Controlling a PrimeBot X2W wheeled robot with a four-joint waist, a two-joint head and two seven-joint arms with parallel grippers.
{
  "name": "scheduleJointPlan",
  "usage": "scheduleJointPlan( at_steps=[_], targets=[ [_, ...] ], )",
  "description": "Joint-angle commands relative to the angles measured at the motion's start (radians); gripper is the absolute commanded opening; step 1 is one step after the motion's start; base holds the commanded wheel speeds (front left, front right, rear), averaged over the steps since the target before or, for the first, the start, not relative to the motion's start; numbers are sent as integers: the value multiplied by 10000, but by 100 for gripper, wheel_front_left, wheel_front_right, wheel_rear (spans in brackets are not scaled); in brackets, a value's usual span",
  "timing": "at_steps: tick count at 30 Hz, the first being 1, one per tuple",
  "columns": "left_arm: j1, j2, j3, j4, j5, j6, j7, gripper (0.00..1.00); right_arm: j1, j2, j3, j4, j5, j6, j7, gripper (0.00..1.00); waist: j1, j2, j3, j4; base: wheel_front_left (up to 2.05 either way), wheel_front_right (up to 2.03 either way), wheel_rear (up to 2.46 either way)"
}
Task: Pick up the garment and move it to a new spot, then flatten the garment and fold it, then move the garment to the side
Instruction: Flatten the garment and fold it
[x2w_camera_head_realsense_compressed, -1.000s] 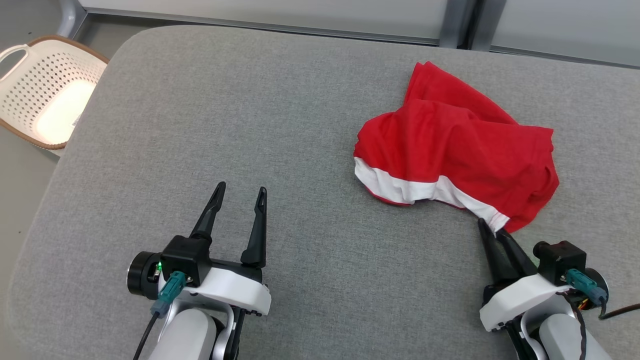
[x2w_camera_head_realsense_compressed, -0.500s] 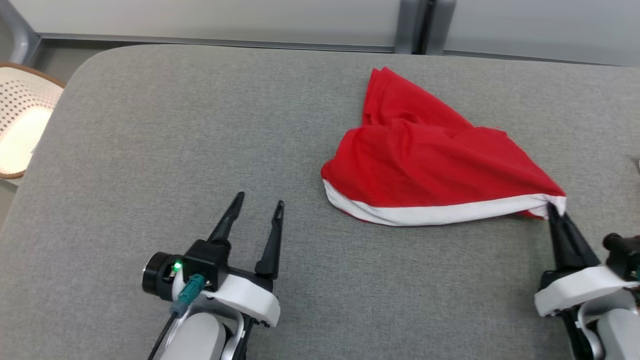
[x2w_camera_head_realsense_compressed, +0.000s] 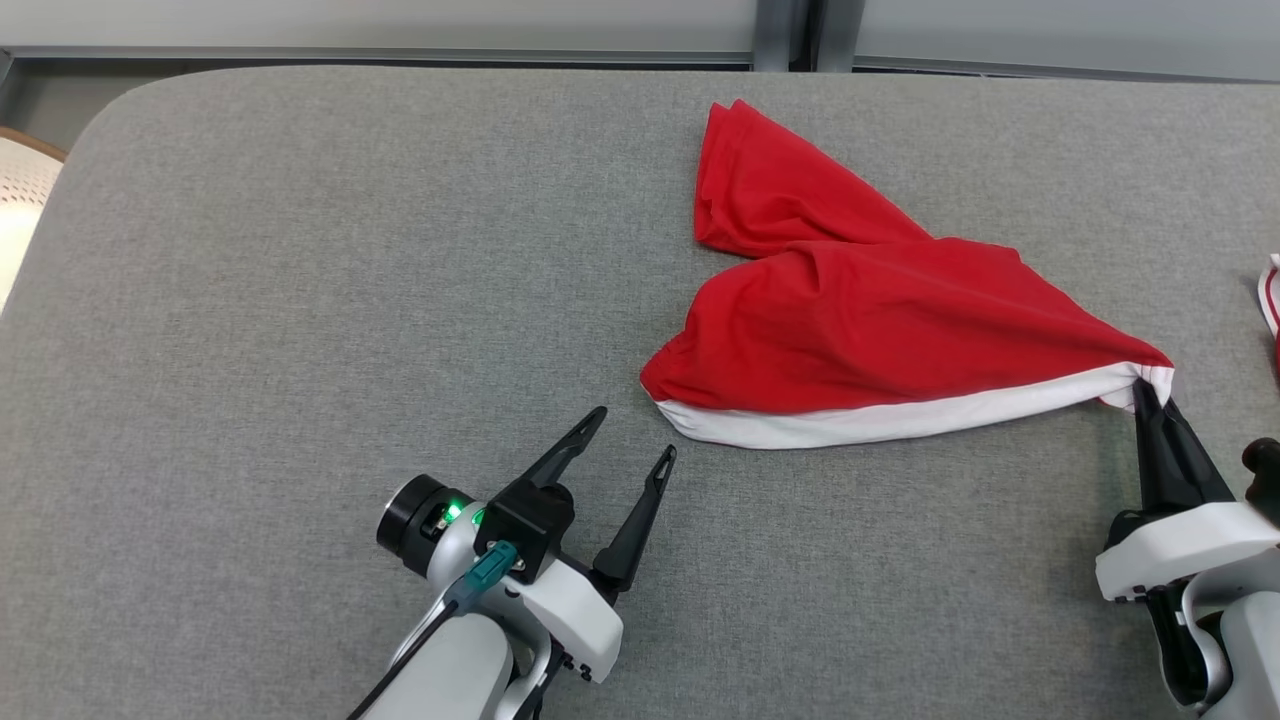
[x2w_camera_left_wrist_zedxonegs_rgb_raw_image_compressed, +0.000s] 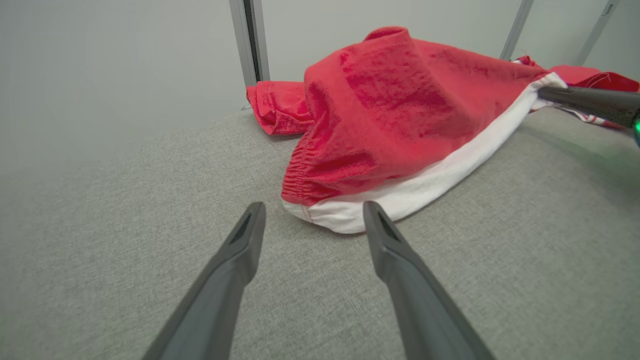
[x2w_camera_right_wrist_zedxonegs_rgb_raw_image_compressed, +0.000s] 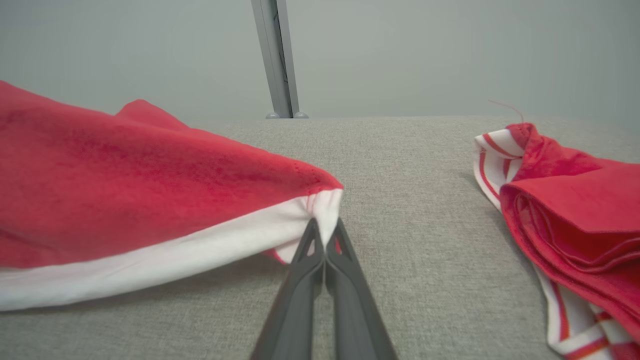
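big grey padded counter (x2w_camera_head_realsense_compressed: 300, 300) spread right across the head view, running back to a pale wall with a metal post. on its right half lies the garment (x2w_camera_head_realsense_compressed: 880, 320), bright red, bunched rather than flat: one lobe reaches toward the far edge, and a longer lobe stretches out to the right and tapers to a point. most of it rests on the counter, while the right end is drawn taut and looks lifted a little at the tip.

now the left gripper (x2w_camera_head_realsense_compressed: 634, 431), low and centre in the head view and angled toward the garment. its jaws are spread wide with nothing between them. from the left wrist view the two dark fingers frame the garment's near corner, close to it but with grey fabric showing in the gap.

over to the right gripper (x2w_camera_head_realsense_compressed: 1143, 388), at the garment's tapered end. its jaws are pinched fully together on the corner of the cloth, right at the hem.

that hem is a white band (x2w_camera_head_realsense_compressed: 900, 420) along the garment's near edge, running from the left corner up into the right grip.

just beyond the right gripper sits a second piece of red clothing (x2w_camera_right_wrist_zedxonegs_rgb_raw_image_compressed: 575, 200) with red-and-white striped trim, folded over, apart from the garment.

far left, a sliver of a pale basket (x2w_camera_head_realsense_compressed: 18, 190) beside the counter.
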Motion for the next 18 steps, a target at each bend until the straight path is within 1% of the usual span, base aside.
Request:
scheduleJointPlan(
  at_steps=[1, 4, 10, 18],
  targets=[
    [-226, 42, -64, 158, -51, -58, -18, 100, -54, -13, 22, -16, -33, -5, 33, 0, 0, 0, 38, -39, 0, 0, 0],
    [-515, 45, -244, 766, -236, -133, -18, 100, -117, -23, 101, -78, 8, -5, 74, 0, 0, 0, 120, -117, 0, 0, 0],
    [-1205, 39, -591, 1817, -1303, -295, -18, 100, -211, -68, 290, -205, 72, -5, 93, 0, 0, 0, 282, -314, 0, 0, 0],
    [-1919, 42, -1119, 2443, -2434, -371, -18, 100, -353, -92, 570, -270, 101, -5, 101, 0, 0, 0, 492, -628, 0, 0, 0]
  ],
)
